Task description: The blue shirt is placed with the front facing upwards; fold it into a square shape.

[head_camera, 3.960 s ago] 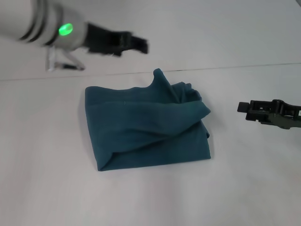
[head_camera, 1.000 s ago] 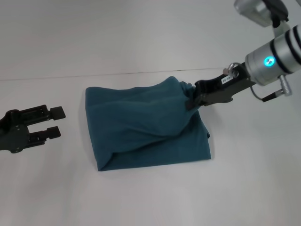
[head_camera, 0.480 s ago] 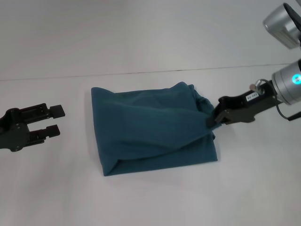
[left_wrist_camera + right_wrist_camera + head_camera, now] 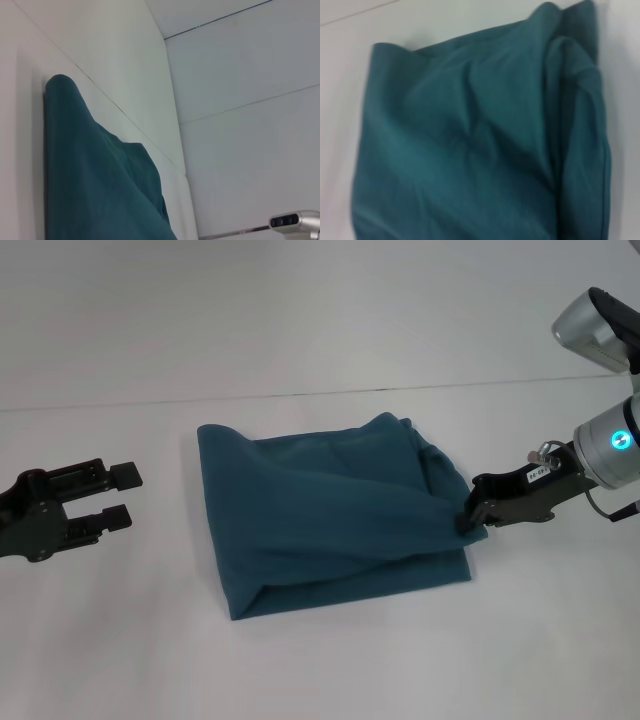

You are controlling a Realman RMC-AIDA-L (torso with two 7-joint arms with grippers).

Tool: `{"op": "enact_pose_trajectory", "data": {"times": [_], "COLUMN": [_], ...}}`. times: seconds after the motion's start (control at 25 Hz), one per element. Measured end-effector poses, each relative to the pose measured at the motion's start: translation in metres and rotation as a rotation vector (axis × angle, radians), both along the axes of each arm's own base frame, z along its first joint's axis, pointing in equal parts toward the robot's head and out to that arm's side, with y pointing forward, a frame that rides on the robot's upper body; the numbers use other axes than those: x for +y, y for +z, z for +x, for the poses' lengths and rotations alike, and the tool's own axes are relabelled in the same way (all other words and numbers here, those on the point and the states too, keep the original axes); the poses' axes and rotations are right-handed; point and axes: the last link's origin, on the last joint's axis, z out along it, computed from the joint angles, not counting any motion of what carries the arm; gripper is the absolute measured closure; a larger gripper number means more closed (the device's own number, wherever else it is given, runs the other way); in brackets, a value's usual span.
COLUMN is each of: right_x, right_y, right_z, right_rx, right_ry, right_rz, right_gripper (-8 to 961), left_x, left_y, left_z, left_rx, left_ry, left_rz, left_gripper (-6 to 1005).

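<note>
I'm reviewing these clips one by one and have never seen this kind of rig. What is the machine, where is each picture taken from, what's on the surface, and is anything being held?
This is a robot with two arms, each ending in a gripper. One picture comes from a camera on its head, looking down at a white table. The other two come from cameras on its wrists, close to the cloth.

On the table lies the blue shirt, already folded into a rough, slightly rumpled square.

The right gripper sits at the shirt's right edge, shut on a bunched corner of the fabric. The left gripper is off to the shirt's left with its fingers open, holding nothing.
</note>
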Motion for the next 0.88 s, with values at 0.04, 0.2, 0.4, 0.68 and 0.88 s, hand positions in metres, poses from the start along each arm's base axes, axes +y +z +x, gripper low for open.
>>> {"op": "enact_pose_trajectory", "data": {"times": [0.04,0.2,0.4,0.68,0.88], "right_x": [0.001,0.002,0.002,0.0,0.0], "right_y": [-0.001,-0.004,-0.012,-0.008,0.023], "right_z": [0.0,-0.001,-0.001,-0.002,-0.011], "right_rx": [-0.009,-0.036,-0.068,-0.101,-0.014], "right_ry": [-0.001,0.009,0.019,0.005,0.014], "right_rz": [0.0,-0.012,-0.023,-0.06,-0.016], "right_gripper": [870,856,839,584,567], "left_x": [0.0,0.001,0.003,0.005,0.006], "left_y": [0.0,0.0,0.001,0.001,0.001], "left_z": [0.0,0.0,0.001,0.002,0.004], "left_rx": [0.0,-0.003,-0.004,-0.003,-0.005], "left_ry": [0.001,0.004,0.007,0.005,0.001], "left_rz": [0.001,0.006,0.016,0.021,0.022], "left_gripper": [246,246,247,247,247]}}
